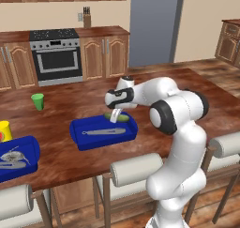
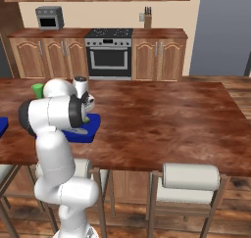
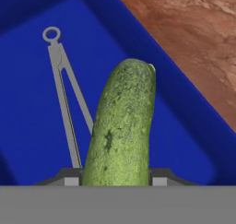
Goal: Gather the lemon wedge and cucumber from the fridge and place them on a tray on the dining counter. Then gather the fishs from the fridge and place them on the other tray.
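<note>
My gripper [image 1: 115,116] is shut on a green cucumber [image 1: 120,117], held near its middle. The cucumber [image 3: 122,126] points away from the hand, low over the far right part of a blue tray [image 1: 103,141] on the dining counter [image 1: 154,81]. Whether it touches the tray floor I cannot tell. Grey tongs [image 3: 60,94] lie in the tray [image 3: 27,103] beside it. A small yellow sliver shows at the cucumber's far tip; I cannot tell if it is the lemon wedge. In the right base view the arm covers most of the tray [image 2: 81,134]. The fish are out of view.
A second blue tray [image 1: 21,149] with grey metal things in it sits at the counter's left front. A green cup [image 1: 38,101] and a yellow object [image 1: 4,130] stand on the left side. Padded stools [image 1: 136,168] line the near edge.
</note>
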Robot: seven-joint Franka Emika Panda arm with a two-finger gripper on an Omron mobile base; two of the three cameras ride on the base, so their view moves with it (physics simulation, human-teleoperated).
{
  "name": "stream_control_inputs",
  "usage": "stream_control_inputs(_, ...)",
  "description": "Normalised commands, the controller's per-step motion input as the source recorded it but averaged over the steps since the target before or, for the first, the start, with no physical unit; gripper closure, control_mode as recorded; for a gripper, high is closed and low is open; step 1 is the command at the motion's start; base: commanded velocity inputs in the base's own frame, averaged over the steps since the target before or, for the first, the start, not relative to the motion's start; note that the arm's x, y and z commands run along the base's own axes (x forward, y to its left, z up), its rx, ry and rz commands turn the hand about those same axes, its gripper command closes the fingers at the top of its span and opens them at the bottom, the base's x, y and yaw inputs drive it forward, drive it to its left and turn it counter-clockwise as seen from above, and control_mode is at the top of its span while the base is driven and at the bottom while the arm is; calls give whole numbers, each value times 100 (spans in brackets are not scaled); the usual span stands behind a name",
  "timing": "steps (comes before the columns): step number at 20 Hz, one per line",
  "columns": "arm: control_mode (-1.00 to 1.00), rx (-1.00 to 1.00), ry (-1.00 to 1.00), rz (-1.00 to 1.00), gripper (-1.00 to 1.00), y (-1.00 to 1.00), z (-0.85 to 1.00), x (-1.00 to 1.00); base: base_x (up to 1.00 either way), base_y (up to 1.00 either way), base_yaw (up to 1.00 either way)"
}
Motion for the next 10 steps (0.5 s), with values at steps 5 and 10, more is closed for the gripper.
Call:
stream_control_inputs(5, -100, -1, 0, 0, 100, 0, -10, 9, 0, 0, 0)
stream_control_inputs(10, -100, -1, 0, 0, 100, 0, -9, 11, 0, 0, 0)
